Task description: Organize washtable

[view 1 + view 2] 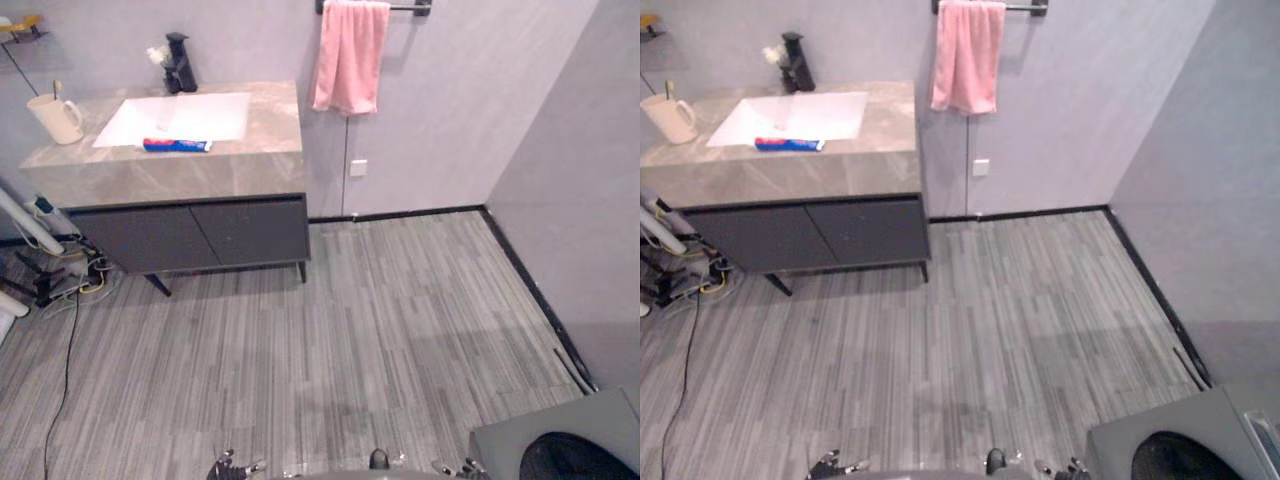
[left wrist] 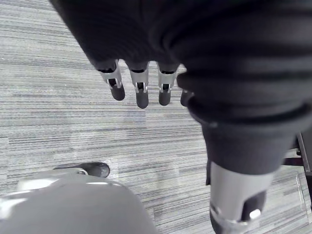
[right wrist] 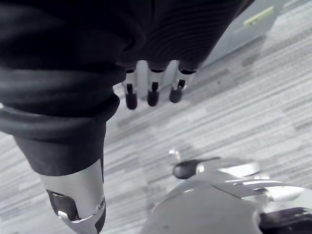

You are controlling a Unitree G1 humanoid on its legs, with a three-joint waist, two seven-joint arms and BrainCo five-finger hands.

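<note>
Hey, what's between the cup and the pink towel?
In the left eye view, the white basin lies between them, a blue tube at its front rim and the black faucet behind it.

Countertop (image 1: 200, 172): grey-brown stone look, smooth, faint sheen.
Basin (image 1: 195, 115): white, smooth, glossy.
Cabinet doors (image 1: 235, 235): dark, flat, matt.
Tube (image 1: 176, 145): shiny plastic.
Tap (image 1: 180, 66): black, matt.
Towel (image 1: 350, 55): pink cloth, soft.
Floor (image 1: 380, 320): grey wood-look planks, streaked, matt.
</note>
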